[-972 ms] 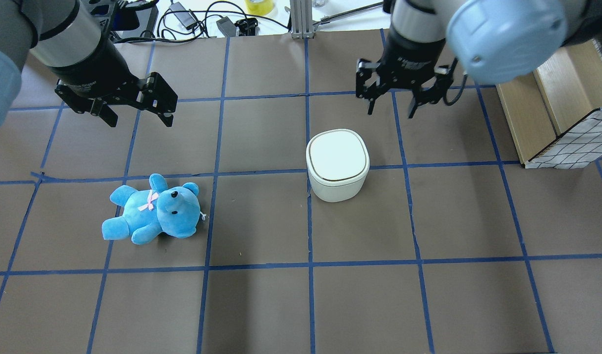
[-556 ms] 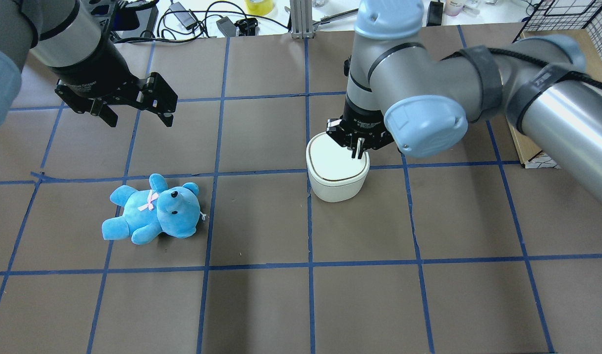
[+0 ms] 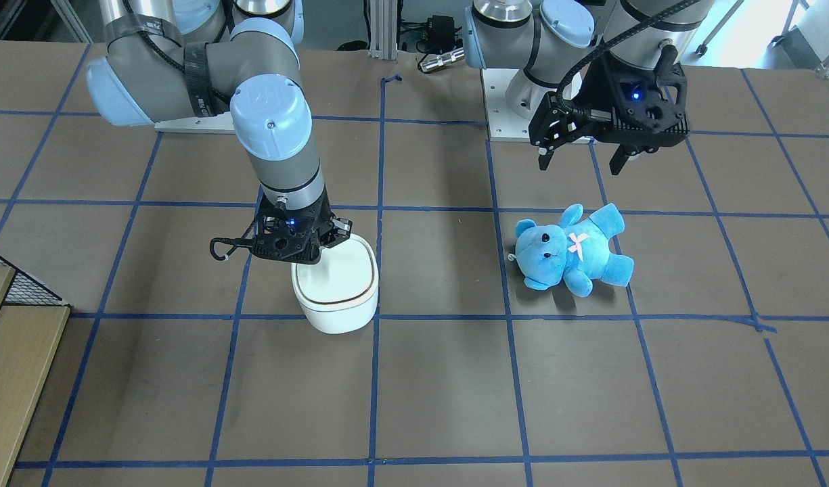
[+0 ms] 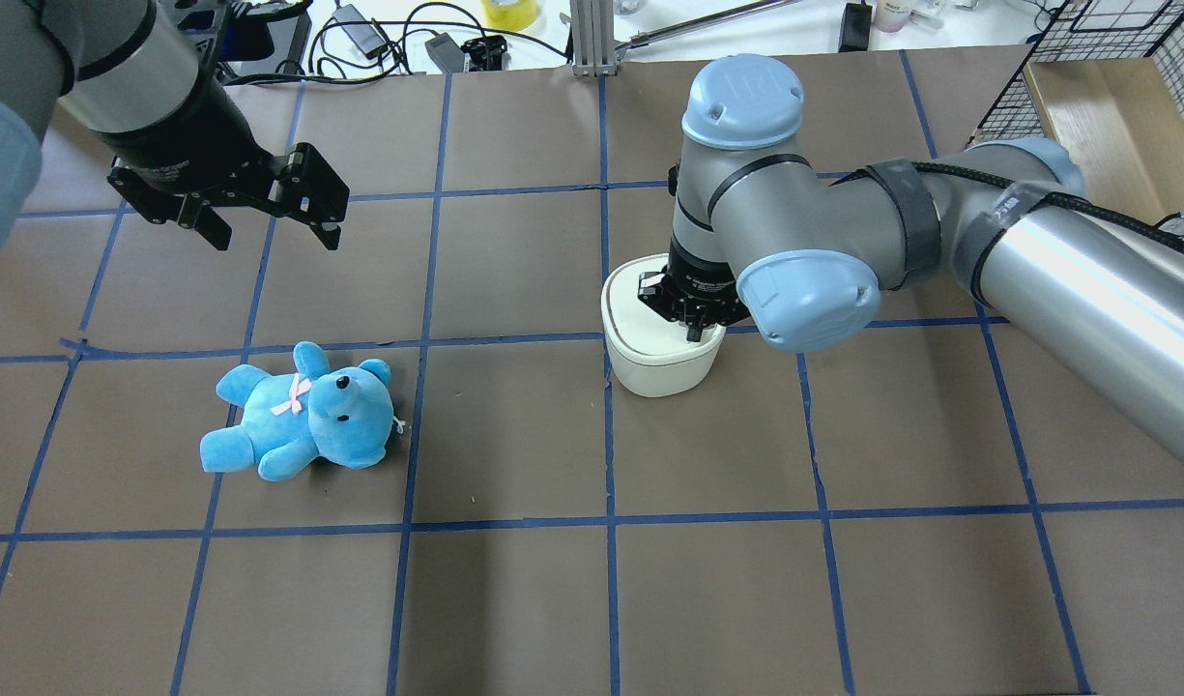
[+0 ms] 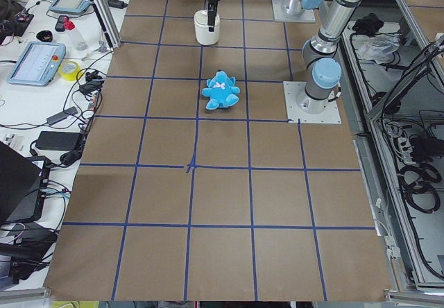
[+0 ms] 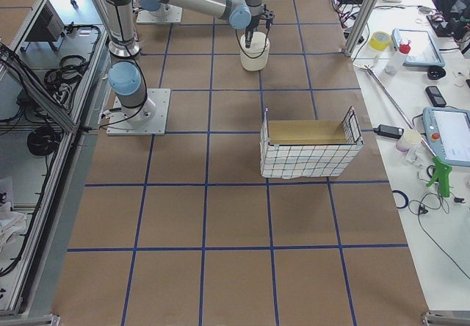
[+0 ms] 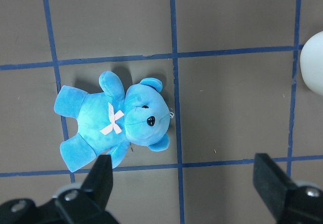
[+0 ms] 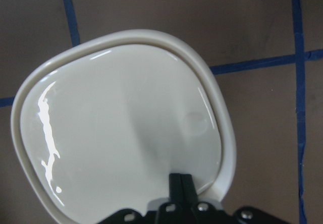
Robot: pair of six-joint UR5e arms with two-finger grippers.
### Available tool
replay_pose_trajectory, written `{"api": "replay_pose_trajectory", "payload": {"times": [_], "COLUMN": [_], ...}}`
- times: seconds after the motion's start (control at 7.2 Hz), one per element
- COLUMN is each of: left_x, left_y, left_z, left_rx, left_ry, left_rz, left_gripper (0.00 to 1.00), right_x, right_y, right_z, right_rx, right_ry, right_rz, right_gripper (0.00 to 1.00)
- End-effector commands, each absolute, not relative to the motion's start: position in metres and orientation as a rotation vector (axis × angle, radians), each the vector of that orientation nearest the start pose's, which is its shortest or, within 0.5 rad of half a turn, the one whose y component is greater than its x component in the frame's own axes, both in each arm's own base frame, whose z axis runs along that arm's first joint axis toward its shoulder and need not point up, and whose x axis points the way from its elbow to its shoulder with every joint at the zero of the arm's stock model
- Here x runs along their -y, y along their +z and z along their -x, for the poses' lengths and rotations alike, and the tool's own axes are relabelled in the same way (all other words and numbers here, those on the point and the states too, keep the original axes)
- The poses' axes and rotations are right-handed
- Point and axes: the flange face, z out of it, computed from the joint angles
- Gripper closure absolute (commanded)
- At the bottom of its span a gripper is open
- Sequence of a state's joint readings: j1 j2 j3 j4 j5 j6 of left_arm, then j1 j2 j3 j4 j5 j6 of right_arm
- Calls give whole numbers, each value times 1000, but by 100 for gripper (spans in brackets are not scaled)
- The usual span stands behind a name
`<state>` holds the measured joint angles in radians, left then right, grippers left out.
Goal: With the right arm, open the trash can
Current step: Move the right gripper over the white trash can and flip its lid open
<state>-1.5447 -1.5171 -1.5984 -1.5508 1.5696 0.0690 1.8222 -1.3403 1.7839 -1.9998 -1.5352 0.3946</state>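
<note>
right arm (image 4: 823, 232) lowered onto trash can (image 4: 649, 372) | fingers (image 8: 176, 188) pressed together | brown taped table (image 4: 514, 599)

Blue teddy bear (image 4: 302, 414) face-up on brown table (image 4: 514, 599), blue tape grid; wire-mesh box (image 6: 308, 161) well apart; yellow tape roll (image 6: 380, 41) on side bench.

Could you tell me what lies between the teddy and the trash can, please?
Only bare table crossed by blue tape lines lies between the teddy and the trash can; the overhead view shows it.
</note>
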Motion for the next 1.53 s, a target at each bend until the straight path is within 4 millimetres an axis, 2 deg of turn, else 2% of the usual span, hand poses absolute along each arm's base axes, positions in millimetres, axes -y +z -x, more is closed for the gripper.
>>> {"api": "replay_pose_trajectory", "payload": {"times": [0.0, 0.14, 0.42, 0.56, 0.69, 0.97, 1.11, 1.25, 1.39], "left_x": [477, 477, 477, 477, 477, 477, 477, 477, 477], "left_y": [502, 502, 502, 502, 502, 502, 502, 502, 502], "left_z": [121, 121, 121, 121, 121, 121, 121, 121, 121], "left_rx": [-3139, -3139, -3139, -3139, -3139, -3139, -3139, -3138, -3139], "left_ry": [-72, -72, -72, -72, -72, -72, -72, -72, -72], "left_rz": [-67, -67, -67, -67, -67, -67, -67, -67, -67], "left_gripper": [0, 0, 0, 0, 0, 0, 0, 0, 0], "right_x": [485, 475, 494, 498, 496, 498, 506, 513, 511], "right_y": [384, 414, 460, 477, 476, 486, 490, 500, 509], "right_z": [-263, -259, -246, -239, -234, -232, -210, -179, -178], "right_rx": [-3054, -3055, -3046, -3055, -3092, -3098, -3107, -3122, -3127], "right_ry": [-157, -165, -259, -240, -201, -231, -212, -137, -159], "right_rz": [-269, -274, -295, -304, -231, -230, -233, -178, -178], "right_gripper": [0, 0, 0, 0, 0, 0, 0, 0, 0]}}
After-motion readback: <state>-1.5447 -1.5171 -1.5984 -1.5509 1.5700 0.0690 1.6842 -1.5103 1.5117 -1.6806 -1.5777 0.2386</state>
